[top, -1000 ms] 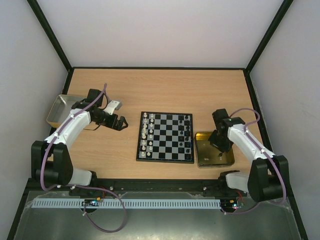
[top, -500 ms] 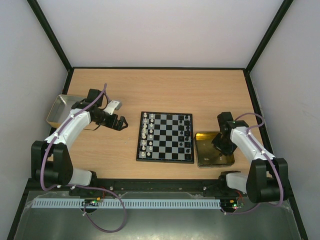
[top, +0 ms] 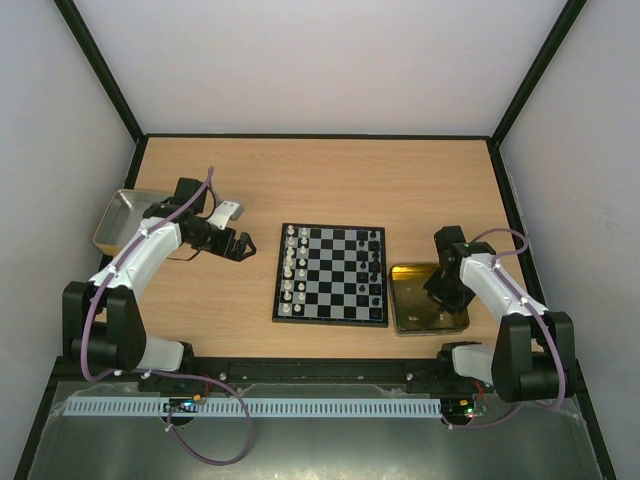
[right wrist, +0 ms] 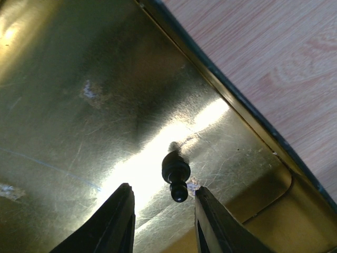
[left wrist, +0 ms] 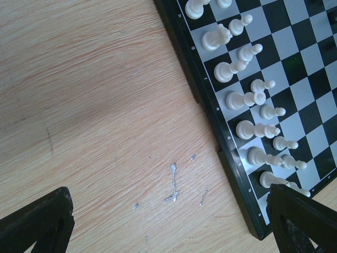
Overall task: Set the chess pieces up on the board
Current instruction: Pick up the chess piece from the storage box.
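The board (top: 331,274) lies mid-table, white pieces (top: 291,268) along its left columns and black pieces (top: 375,262) along its right. The left wrist view shows the board's edge (left wrist: 221,147) with several white pieces (left wrist: 247,100). My left gripper (top: 238,244) is open and empty, hovering over bare table left of the board. My right gripper (right wrist: 164,211) is open, low inside the gold tin (right wrist: 68,105). A single black pawn (right wrist: 175,174) lies on the tin floor between its fingertips, untouched.
The gold tin (top: 428,300) lies right of the board. A silver metal tray (top: 125,217) sits at the far left, behind the left arm. Black frame rails run along the table's edges.
My right gripper has moved right and lowered into the gold tin. The left arm has not moved.
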You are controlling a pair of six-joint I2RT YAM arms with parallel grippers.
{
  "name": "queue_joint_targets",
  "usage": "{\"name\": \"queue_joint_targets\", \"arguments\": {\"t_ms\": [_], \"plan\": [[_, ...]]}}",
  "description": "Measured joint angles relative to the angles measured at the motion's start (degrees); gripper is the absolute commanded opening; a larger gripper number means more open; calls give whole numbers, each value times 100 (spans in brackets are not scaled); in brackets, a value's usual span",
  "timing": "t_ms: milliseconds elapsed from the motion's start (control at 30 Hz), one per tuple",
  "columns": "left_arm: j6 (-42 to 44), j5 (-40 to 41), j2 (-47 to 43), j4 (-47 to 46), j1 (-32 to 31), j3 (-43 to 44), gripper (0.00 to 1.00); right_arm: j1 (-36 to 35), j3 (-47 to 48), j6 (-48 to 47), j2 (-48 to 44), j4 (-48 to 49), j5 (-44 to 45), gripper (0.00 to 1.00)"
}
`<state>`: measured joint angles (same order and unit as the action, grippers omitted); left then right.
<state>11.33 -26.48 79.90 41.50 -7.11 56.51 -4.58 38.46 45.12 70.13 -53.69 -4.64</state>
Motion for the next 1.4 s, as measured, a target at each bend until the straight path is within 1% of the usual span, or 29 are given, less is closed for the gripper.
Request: {"name": "queue_joint_targets", "arguments": {"t_ms": [100, 333, 567, 633, 767, 967, 1100, 1167, 1233, 1400], "plan": [[0, 0, 0, -2, 0, 0, 99, 20, -59, 15, 55, 24, 39, 29], [0, 0, -4, -2, 0, -2, 99, 72, -85, 55, 140, 61, 79, 21], [0, 0, -7, -4, 0, -11, 99, 122, -116, 59, 240, 188, 109, 20], [0, 0, -7, -4, 0, -13, 99, 125, -127, 59, 295, 236, 109, 16], [0, 0, -7, -2, 0, -22, 99, 127, -138, 48, 404, 310, 118, 2], [0, 0, -7, -4, 0, -24, 99, 131, -116, 48, 404, 310, 142, 2], [0, 0, -7, -4, 0, -24, 99, 28, 227, 31, 299, 109, 221, 2], [0, 0, -7, -4, 0, -24, 99, -251, 549, 55, 232, -26, 286, 2], [0, 0, -7, -4, 0, -24, 99, -708, 879, 142, 199, -140, 348, 2], [0, 0, -4, -4, 0, -24, 99, -2465, 1906, 463, 372, -498, 544, 2]]}}
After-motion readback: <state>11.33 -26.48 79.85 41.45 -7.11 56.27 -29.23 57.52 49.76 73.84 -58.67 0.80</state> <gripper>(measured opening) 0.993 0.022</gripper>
